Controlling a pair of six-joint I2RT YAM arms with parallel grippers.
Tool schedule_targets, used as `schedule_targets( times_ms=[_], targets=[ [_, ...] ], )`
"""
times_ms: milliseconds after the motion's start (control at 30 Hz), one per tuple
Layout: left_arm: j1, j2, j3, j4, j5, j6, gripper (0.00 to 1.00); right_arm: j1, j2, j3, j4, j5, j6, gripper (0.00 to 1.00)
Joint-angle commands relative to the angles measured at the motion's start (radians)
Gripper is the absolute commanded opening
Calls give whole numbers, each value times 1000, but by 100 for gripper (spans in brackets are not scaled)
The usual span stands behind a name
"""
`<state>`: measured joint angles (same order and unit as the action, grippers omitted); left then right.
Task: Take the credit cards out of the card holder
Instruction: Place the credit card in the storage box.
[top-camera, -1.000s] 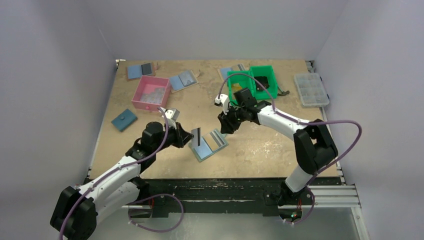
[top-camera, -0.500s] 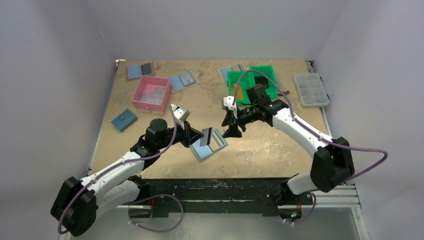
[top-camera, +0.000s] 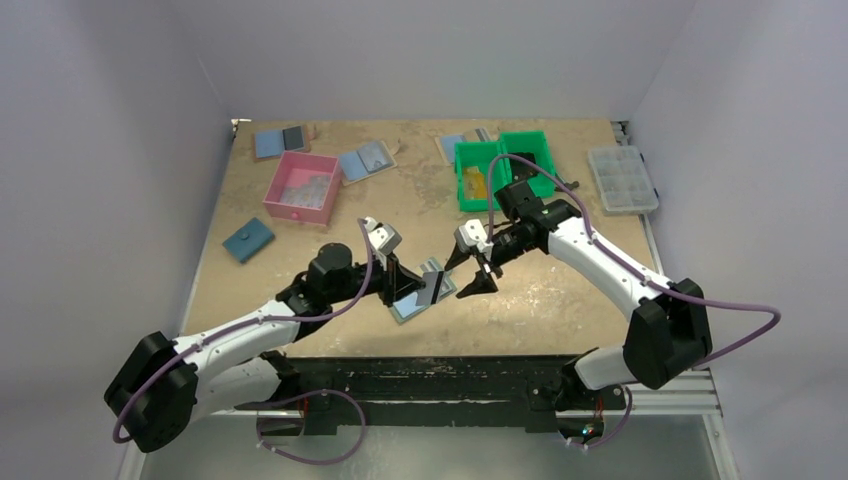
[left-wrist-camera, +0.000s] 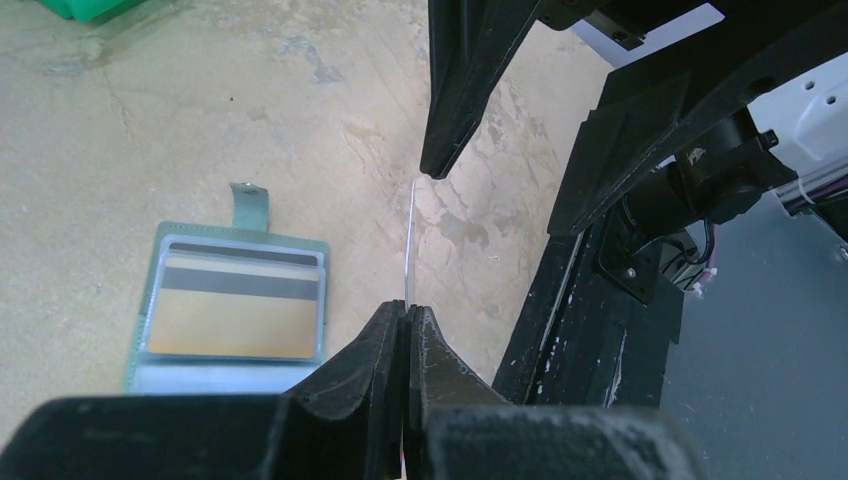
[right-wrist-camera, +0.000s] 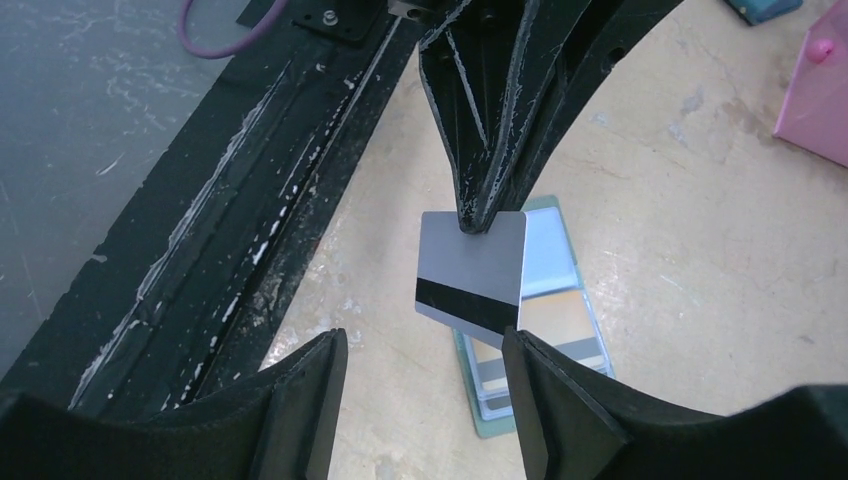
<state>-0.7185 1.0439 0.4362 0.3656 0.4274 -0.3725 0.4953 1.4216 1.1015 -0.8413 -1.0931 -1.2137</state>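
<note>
A pink box (top-camera: 293, 211) sits left of green bins (top-camera: 527, 137) (clear organiser (top-camera: 622, 179) farther right)

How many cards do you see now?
2: one card in the left end effector, another in the holder; more may hide beneath. Yellow contents of the green bin unclear.

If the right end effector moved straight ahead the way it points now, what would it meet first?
Probably the credit card pinched by the left end effector, which lies straight ahead of the right end effector; depth is uncertain.
</note>
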Motion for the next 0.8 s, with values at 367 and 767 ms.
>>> schedule_targets(
  times_ms=[367,767],
  targets=[
    [-90,106,98,88,-19,68,0,-10,50,6,-11,-30,-3,66],
    [-108,131,100,85,-38,84,0,-11,54,25,-39,-71,-6,66]
  ],
)
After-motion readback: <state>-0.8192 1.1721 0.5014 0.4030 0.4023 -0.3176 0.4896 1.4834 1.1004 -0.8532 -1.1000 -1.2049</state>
